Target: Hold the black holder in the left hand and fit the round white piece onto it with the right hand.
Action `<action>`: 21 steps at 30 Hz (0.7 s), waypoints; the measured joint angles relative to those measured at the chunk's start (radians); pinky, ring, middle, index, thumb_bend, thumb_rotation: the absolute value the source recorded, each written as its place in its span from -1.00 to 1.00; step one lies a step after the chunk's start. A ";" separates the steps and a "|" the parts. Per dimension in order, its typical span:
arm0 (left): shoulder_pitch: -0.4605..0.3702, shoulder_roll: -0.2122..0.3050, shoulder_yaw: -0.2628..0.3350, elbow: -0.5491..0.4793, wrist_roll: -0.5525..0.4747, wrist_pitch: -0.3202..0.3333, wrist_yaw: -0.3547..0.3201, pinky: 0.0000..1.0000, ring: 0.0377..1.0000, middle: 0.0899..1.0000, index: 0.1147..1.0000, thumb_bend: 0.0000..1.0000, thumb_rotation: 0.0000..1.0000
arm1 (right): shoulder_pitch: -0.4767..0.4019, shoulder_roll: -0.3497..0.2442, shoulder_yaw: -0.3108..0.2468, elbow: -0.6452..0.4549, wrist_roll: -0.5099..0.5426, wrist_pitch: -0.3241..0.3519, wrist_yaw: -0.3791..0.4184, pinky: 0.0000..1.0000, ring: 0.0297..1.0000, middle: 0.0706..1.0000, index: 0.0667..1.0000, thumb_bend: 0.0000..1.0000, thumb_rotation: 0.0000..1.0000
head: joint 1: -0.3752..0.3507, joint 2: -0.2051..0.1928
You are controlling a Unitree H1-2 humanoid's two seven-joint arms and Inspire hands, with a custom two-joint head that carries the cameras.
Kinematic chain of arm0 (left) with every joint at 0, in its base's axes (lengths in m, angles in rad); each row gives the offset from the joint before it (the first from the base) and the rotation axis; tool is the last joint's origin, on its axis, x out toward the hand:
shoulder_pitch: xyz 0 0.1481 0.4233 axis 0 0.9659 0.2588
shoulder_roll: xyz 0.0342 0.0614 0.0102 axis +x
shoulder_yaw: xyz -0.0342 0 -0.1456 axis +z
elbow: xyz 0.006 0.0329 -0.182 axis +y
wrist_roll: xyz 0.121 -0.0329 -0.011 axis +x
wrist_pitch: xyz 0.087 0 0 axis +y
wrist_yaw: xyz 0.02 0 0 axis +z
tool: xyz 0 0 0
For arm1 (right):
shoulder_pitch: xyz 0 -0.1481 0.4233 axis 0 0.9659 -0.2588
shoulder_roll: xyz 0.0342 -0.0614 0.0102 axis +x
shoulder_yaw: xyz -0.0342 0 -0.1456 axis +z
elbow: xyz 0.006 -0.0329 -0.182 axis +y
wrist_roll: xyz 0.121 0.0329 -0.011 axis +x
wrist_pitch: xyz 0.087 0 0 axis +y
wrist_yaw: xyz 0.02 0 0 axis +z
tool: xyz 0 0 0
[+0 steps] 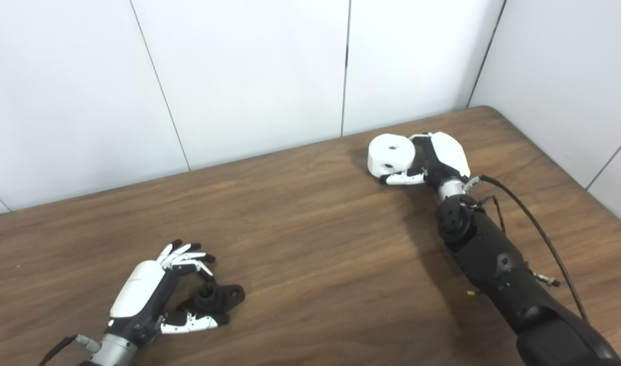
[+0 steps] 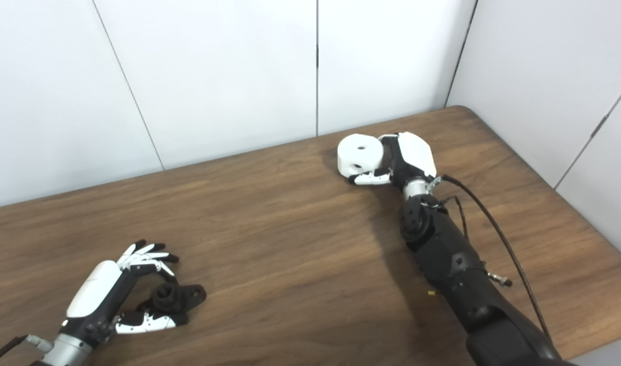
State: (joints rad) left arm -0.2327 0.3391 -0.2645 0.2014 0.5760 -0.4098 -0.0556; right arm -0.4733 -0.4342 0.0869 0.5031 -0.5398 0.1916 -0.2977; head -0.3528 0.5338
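Note:
The black holder (image 1: 220, 297) lies flat on the wooden table (image 1: 315, 239) at the near left. My left hand (image 1: 150, 290) is partly closed on it, gripping it between the fingers and the thumb, which lies along its near side. Toward the far right, the round white piece (image 1: 390, 154), a short cylinder with small holes on top and on its side, sits at table level. My right hand (image 1: 442, 157) is wrapped on it from the right, thumb against its lower front and fingers hidden behind it.
White wall panels (image 1: 239, 76) rise just behind the table's far edge and along its right side. A black cable (image 1: 539, 229) loops off the right forearm. Bare wood stretches between the two hands.

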 measured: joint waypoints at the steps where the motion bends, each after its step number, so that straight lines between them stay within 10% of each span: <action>1: 0.000 0.000 0.000 0.000 0.001 0.000 0.001 1.00 0.80 0.50 -0.17 0.04 -0.91 | 0.000 0.000 0.002 -0.007 -0.001 0.002 0.004 1.00 0.84 0.59 0.05 0.19 -0.44 | 0.000 0.000; 21: -0.001 0.000 0.007 0.007 0.006 -0.001 0.010 1.00 0.82 0.51 -0.17 0.04 -0.91 | 0.015 0.031 0.008 -0.085 0.021 -0.078 0.018 1.00 0.87 0.60 0.01 0.20 -0.28 | 0.008 0.000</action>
State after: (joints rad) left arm -0.2338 0.3392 -0.2572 0.2085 0.5821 -0.4107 -0.0454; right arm -0.4582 -0.4032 0.0945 0.4184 -0.5187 0.1134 -0.2800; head -0.3451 0.5338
